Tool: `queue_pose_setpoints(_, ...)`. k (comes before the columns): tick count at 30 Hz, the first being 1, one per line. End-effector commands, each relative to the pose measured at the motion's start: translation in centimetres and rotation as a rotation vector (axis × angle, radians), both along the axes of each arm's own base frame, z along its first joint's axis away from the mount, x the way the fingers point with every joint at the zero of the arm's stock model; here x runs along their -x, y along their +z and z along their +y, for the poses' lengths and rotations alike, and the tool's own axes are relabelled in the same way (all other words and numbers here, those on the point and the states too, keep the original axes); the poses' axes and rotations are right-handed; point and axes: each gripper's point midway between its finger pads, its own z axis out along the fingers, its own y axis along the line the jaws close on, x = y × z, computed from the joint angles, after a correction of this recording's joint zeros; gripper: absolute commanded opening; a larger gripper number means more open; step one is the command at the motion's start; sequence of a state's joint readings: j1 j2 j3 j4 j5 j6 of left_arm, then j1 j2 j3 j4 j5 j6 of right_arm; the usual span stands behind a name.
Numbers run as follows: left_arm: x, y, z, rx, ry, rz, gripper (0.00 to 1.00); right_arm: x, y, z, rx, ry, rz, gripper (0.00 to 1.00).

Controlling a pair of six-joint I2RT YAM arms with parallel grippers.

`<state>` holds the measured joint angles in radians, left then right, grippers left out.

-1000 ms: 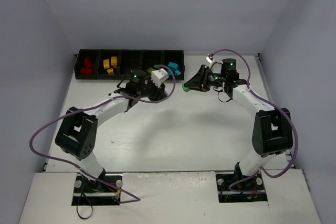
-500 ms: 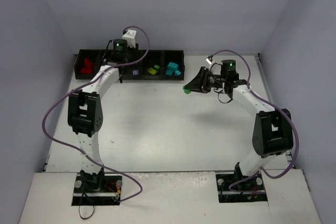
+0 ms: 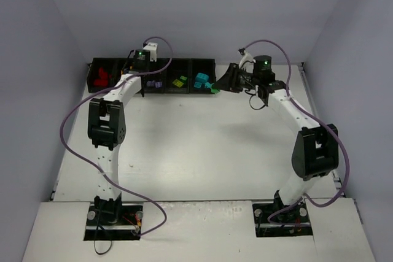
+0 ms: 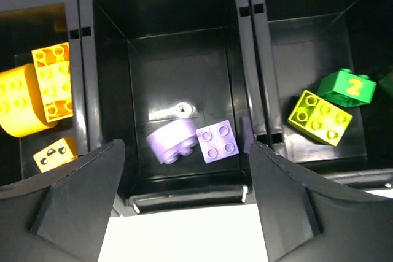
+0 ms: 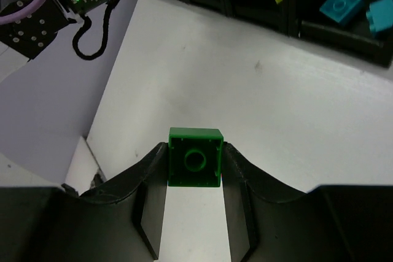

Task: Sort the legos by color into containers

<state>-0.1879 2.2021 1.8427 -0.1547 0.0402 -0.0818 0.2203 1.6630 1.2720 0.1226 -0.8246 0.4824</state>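
The white table carries a long black tray. The left claw is spread wide and empty, with two lilac bricks in the tray's middle compartment directly beneath it. The right claw pinches a green brick between its fingers, with the tray just ahead.

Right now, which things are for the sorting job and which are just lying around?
For the job: tray, red bricks, yellow bricks, lilac bricks, lime brick, cyan bricks, green brick held by the right gripper, left gripper open above the tray.

Just there: purple cables, table.
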Motion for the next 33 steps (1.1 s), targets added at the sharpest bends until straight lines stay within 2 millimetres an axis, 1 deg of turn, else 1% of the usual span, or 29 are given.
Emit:
queue_pose_setpoints(1, -0.1, 10.6, -0.1, 0.067, 0.013, -0.185, 0.77, -4.0, 3.9, 2.9, 0.042, 0.004, -0.223, 0.0)
queue_pose_setpoints(2, 0.4, 10.7, -0.3, 0.081, 0.009, -0.177, 0.77, -5.0, 4.1, 3.4, 0.067, -0.006, -0.258, 0.0)
queue_pose_setpoints(3, 1.2, 11.1, -0.3, 0.091, 0.011, -0.165, 0.77, -6.1, 2.6, 4.2, 0.09, -0.001, -0.252, 0.0)
queue_pose_setpoints(4, 2.2, 13.0, -0.3, 0.12, 0.018, -0.183, 0.77, -6.8, 4.3, 5.7, 0.087, 0.013, -0.31, 0.0)
queue_pose_setpoints(5, 3.2, 12.6, -0.3, 0.131, 0.02, -0.159, 0.77, -7.5, 4.3, 6.5, 0.097, 0.017, -0.33, 0.0)
queue_pose_setpoints(6, 4.2, 12.8, -0.2, 0.14, 0.029, -0.144, 0.78, -8.9, 2.3, 7.2, 0.128, 0.017, -0.323, 0.0)
queue_pose_setpoints(7, 6.0, 13.3, 0.0, 0.166, 0.044, -0.132, 0.78, -9.6, 3.9, 8.5, 0.119, 0.026, -0.375, 0.0)
queue_pose_setpoints(8, 6.9, 13.4, 0.1, 0.18, 0.051, -0.12, 0.78, -10.3, 3.7, 9.1, 0.127, 0.028, -0.391, 0.0)
queue_pose_setpoints(9, 8.7, 15.0, 0.3, 0.197, 0.053, -0.128, 0.78, -11.5, 1.7, 9.8, 0.161, 0.03, -0.394, 0.0)
queue_pose_setpoints(10, 9.8, 15.0, 0.3, 0.222, 0.069, -0.111, 0.78, -12.1, 1.7, 10.4, 0.173, 0.029, -0.419, 0.0)
queue_pose_setpoints(11, 10.9, 14.8, 0.4, 0.236, 0.077, -0.093, 0.78, -12.6, 2.8, 11.6, 0.172, 0.033, -0.465, 0.0)
queue_pose_setpoints(12, 12.7, 13.0, 0.5, 0.236, 0.082, -0.033, 0.78, -13.4, 1.3, 12.4, 0.193, 0.038, -0.467, 0.0)
queue_pose_setpoints(13, 14.3, 14.4, 0.7, 0.257, 0.09, -0.049, 0.78, -13.7, 1.1, 13.2, 0.213, 0.038, -0.495, 0.0)
queue_pose_setpoints(14, 15.7, 13.8, 1.0, 0.26, 0.103, -0.012, 0.78, -14.5, 1.1, 14.0, 0.217, 0.033, -0.517, 0.0)
queue_pose_setpoints(15, 17.5, 13.8, 1.2, 0.273, 0.114, -0.002, 0.78, -14.9, 0.8, 14.5, 0.223, 0.031, -0.533, 0.01)
queue_pose_setpoints(16, 18.6, 13.7, 1.4, 0.277, 0.119, 0.013, 0.78, -15.3, 0.7, 14.8, 0.238, 0.025, -0.555, 0.01)
queue_pose_setpoints(17, 19.9, 13.3, 1.7, 0.272, 0.129, 0.037, 0.78, -15.7, 0.3, 15.9, 0.239, 0.028, -0.574, 0.03)
queue_pose_setpoints(18, 21.6, 13.3, 1.9, 0.281, 0.133, 0.043, 0.78, -16.0, -0.1, 16.3, 0.246, 0.023, -0.582, 0.04)
queue_pose_setpoints(19, 22.5, 13.2, 2.0, 0.284, 0.135, 0.049, 0.78, -16.5, -0.5, 16.4, 0.262, 0.007, -0.593, 0.04)
queue_pose_setpoints(20, 23.5, 12.9, 2.2, 0.284, 0.139, 0.067, 0.78, -16.8, -1.7, 16.9, 0.275, 0.006, -0.592, 0.06)
queue_pose_setpoints(21, 25.0, 12.9, 2.4, 0.291, 0.142, 0.062, 0.78, -17.0, -1.5, 17.5, 0.278, 0.002, -0.612, 0.06)
queue_pose_setpoints(22, 25.8, 12.9, 2.6, 0.294, 0.146, 0.06, 0.78, -17.5, -1.9, 17.5, 0.301, -0.014, -0.627, 0.06)
queue_pose_setpoints(23, 26.5, 12.8, 2.8, 0.295, 0.152, 0.061, 0.78, -17.9, -2.8, 17.7, 0.314, -0.023, -0.63, 0.08)
queue_pose_setpoints(24, 27.7, 12.8, 3.1, 0.302, 0.159, 0.051, 0.78, -17.9, -2.8, 18.2, 0.315, -0.032, -0.641, 0.08)
queue_pose_setpoints(25, 28.2, 12.7, 3.2, 0.304, 0.159, 0.047, 0.78, -18.1, -3.1, 18.4, 0.318, -0.04, -0.647, 0.09)
queue_pose_setpoints(26, 29.0, 13.2, 3.3, 0.311, 0.156, 0.026, 0.78, -18.6, -3.5, 18.4, 0.325, -0.06, -0.659, 0.12)
queue_pose_setpoints(28, 30.0, 12.4, 3.8, 0.301, 0.175, 0.04, 0.78, -18.6, -4.3, 19.0, 0.336, -0.056, -0.664, 0.13)
queue_pose_setpoints(29, 30.3, 12.3, 4.0, 0.297, 0.178, 0.04, 0.78, -19.2, -4.4, 18.6, 0.36, -0.092, -0.672, 0.13)
queue_pose_setpoints(33, 31.5, 12.6, 4.7, 0.276, 0.19, 0.024, 0.78, -19.9, -5.3, 18.0, 0.396, -0.139, -0.674, 0.15)
